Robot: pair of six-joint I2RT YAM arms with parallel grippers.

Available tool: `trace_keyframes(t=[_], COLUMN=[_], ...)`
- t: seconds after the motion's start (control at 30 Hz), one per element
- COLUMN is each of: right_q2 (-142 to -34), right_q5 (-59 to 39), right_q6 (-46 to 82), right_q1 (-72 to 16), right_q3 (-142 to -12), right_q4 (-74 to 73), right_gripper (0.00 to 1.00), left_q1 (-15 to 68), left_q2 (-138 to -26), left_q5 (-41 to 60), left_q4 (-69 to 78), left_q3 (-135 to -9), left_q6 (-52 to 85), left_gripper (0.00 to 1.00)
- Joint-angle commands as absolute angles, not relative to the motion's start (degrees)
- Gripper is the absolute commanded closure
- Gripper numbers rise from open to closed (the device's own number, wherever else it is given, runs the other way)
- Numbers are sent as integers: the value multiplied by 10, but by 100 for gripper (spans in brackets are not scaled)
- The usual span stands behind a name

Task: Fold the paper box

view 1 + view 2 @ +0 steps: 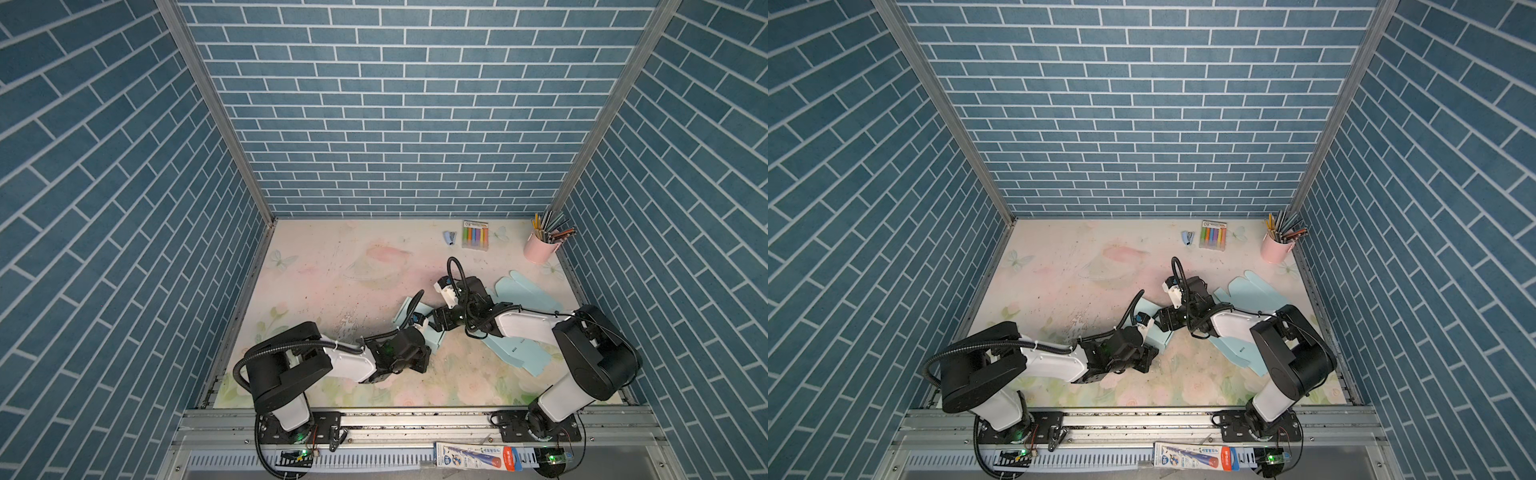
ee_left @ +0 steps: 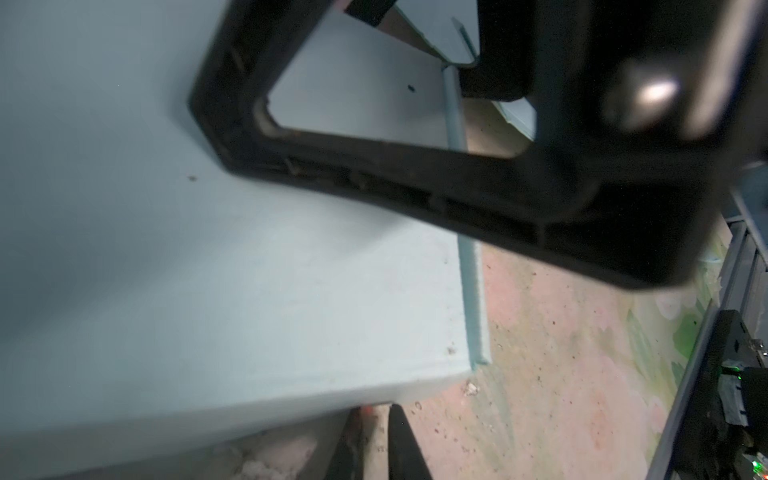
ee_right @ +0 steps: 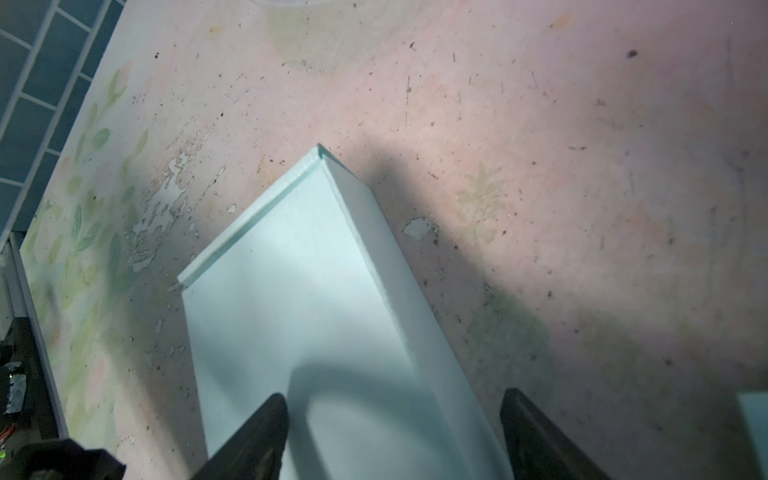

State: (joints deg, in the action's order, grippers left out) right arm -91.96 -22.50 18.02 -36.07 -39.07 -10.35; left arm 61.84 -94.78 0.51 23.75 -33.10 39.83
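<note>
The pale blue paper box (image 1: 434,338) (image 1: 1161,338) lies partly folded mid-table between both arms. My left gripper (image 2: 378,409) (image 1: 427,352) has its fingertips drawn almost together right at the box's near bottom edge; the broad top panel (image 2: 208,270) fills that view. My right gripper (image 3: 394,397) (image 1: 439,322) is open and straddles the box (image 3: 299,291): one finger rests over the top panel and the other hangs beside the side wall. That black finger (image 2: 374,178) shows lying on the panel in the left wrist view.
Flat blue box blanks (image 1: 524,291) (image 1: 515,355) lie under and behind the right arm. At the back right stand a pink cup of pencils (image 1: 538,248), a marker pack (image 1: 475,235) and a small stapler (image 1: 449,237). A packet (image 1: 478,455) sits on the front rail.
</note>
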Motion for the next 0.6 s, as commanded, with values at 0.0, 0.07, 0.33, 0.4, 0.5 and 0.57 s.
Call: trace_keyframes(t=[0.0, 0.07, 0.33, 0.4, 0.5, 0.57], right_q2=[-921, -923, -926, -922, -918, -910], right_q5=[-301, -320, -312, -286, -250, -226], right_q6=[214, 217, 224, 215, 202, 198], right_q1=[-386, -394, -404, -404, -399, -394], right_q3=[-357, -353, -355, -371, -395, -412], right_q4=[-90, -88, -93, -77, -57, -45], right_gripper=[20, 20, 20, 18, 16, 15], left_q1=[594, 587, 578, 578, 576, 576], left_q2=[-953, -959, -961, -948, -929, -912], left_q5=[-28, -25, -9, -8, -10, -8], left_q4=[231, 231, 243, 237, 226, 215], left_q3=[-350, -356, -357, -341, -314, -299], left_q6=[391, 383, 376, 383, 388, 387], left_gripper=[86, 85, 83, 81, 76, 74])
